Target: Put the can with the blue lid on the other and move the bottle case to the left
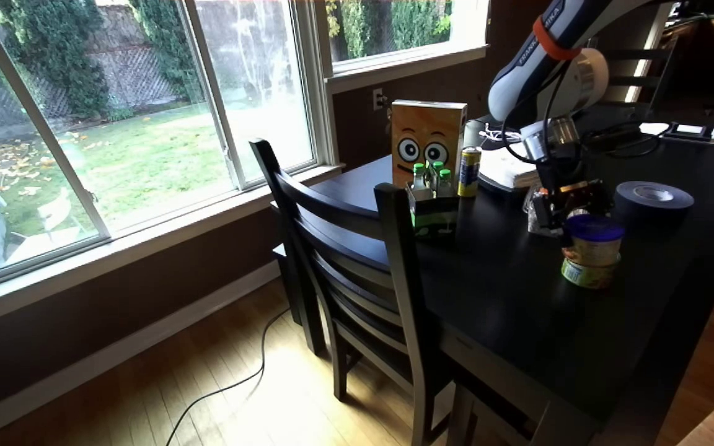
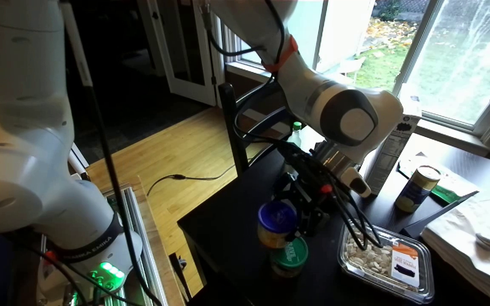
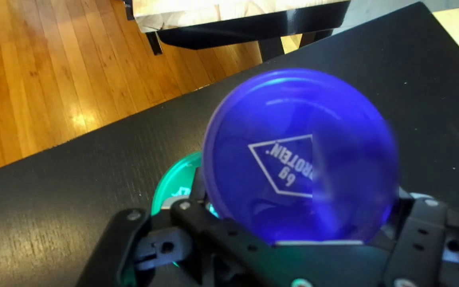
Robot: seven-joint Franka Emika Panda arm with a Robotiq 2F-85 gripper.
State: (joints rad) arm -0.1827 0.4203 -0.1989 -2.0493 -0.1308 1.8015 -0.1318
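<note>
We see the tool (image 3: 301,189) gripping the blue-lidded can (image 2: 275,225), held partly over the green-lidded can (image 2: 292,257); whether the 2 touch, we cannot tell. Bottle case (image 1: 434,209) stands on the table (image 1: 518,297).

A black chair (image 1: 406,285) stands on wooden floor (image 1: 146,384) — brown wall (image 1: 146,288), bright windows (image 1: 152,118).

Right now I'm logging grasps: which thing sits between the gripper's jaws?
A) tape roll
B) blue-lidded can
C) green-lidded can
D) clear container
B: in the wrist view the gripper has its jaws on either side of the blue-lidded can, with the green-lidded can partly hidden beneath.
</note>
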